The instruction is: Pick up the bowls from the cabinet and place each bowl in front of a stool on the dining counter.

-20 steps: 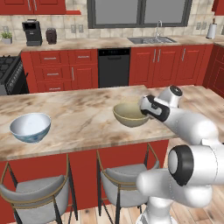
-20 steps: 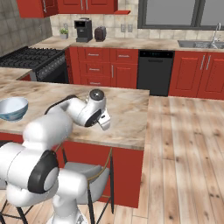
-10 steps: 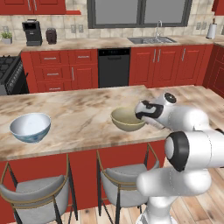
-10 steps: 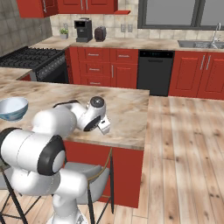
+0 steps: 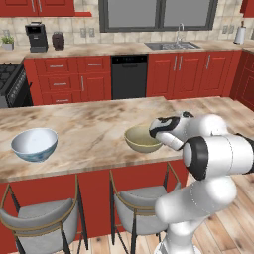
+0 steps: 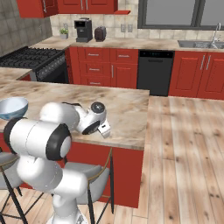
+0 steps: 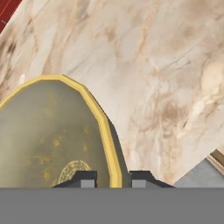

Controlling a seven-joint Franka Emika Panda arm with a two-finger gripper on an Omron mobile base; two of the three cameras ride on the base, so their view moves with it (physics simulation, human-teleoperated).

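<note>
You have the olive-tan bowl held upright over the dining counter, near the front edge and above the right-hand stool. The gripper lies low over the counter at the bowl's right rim. In the hand view the two fingertips stand one on each side of the yellow rim of that bowl with the wall between them — the jaws are pressing on it.

The white and blue bowl rests on the same counter well to the left, above the left-hand stool, and it shows again at the left edge of the right base view. Between the two bowls you see only bare marble. The arm's own forearm and elbow fill the space to the right of the olive-tan bowl, and from the right base view the arm hides that bowl altogether.

The counter top is beige-brown veined marble with a red front panel below. Its right end stops just past the gripper, where wooden floor begins. Behind it runs the back counter with sink, dishwasher, coffee machine and stove.
</note>
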